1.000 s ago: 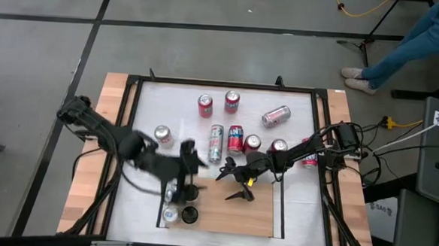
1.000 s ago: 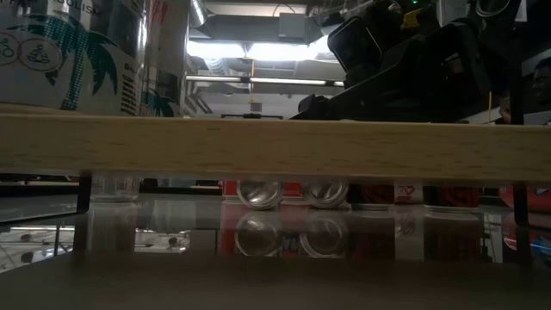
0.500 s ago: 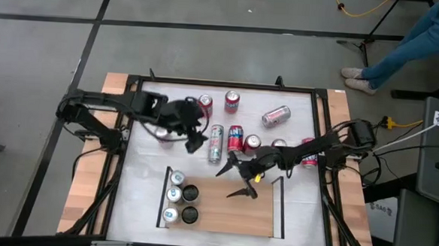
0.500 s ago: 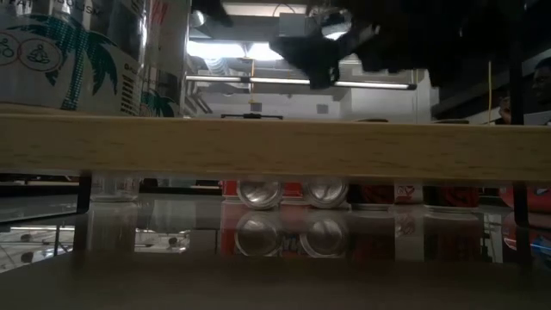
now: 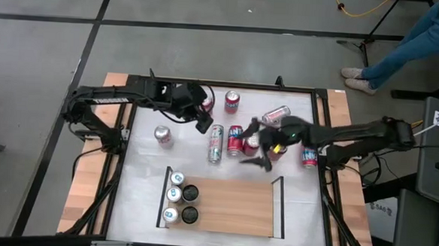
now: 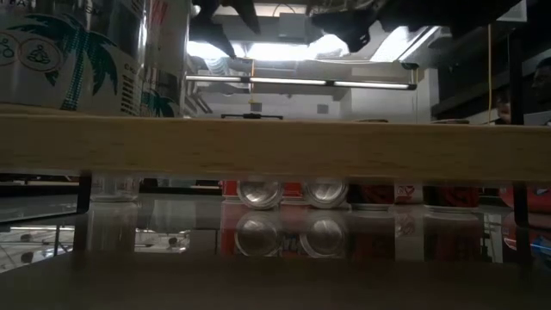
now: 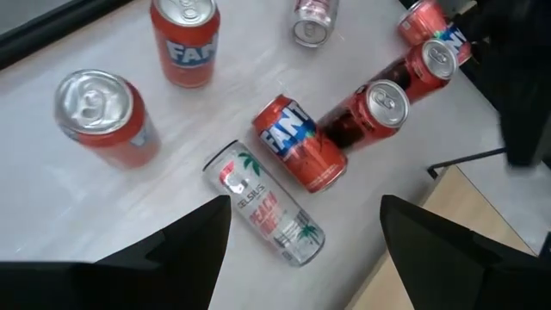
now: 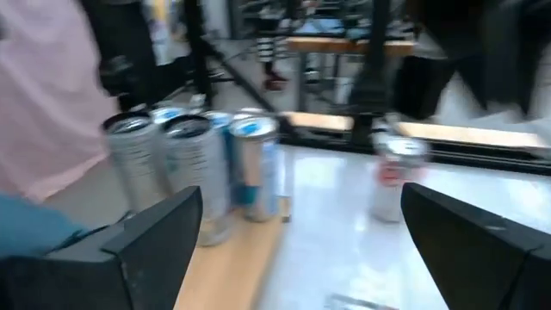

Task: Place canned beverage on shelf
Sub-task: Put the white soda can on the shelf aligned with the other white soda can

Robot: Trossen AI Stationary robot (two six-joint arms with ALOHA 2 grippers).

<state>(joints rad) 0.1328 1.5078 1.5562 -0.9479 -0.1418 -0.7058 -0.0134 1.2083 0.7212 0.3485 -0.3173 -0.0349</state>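
Note:
The shelf, a light-wood panel with black rails, lies near the table's front edge; several cans stand upright at its left end. More cans stand or lie on the white tabletop beyond it, among them a slim silver can and a red can, both on their sides. My left gripper hovers open above the slim can, touching nothing. My right gripper hangs open in the air over the red cans behind the shelf, its fingers pointing nearly level toward the shelf's cans.
Loose cans stand at the far side, one lies at the far right, one stands alone at the left and one lies at the right. The shelf's middle and right part are bare wood. A person's legs show beyond the table.
My left gripper has swung from the shelf's left end toward the table's far edge, rolling as it went, and now hangs over the lying cans. My right gripper has risen from above the shelf and drawn back toward the right and far side. Both stay open.

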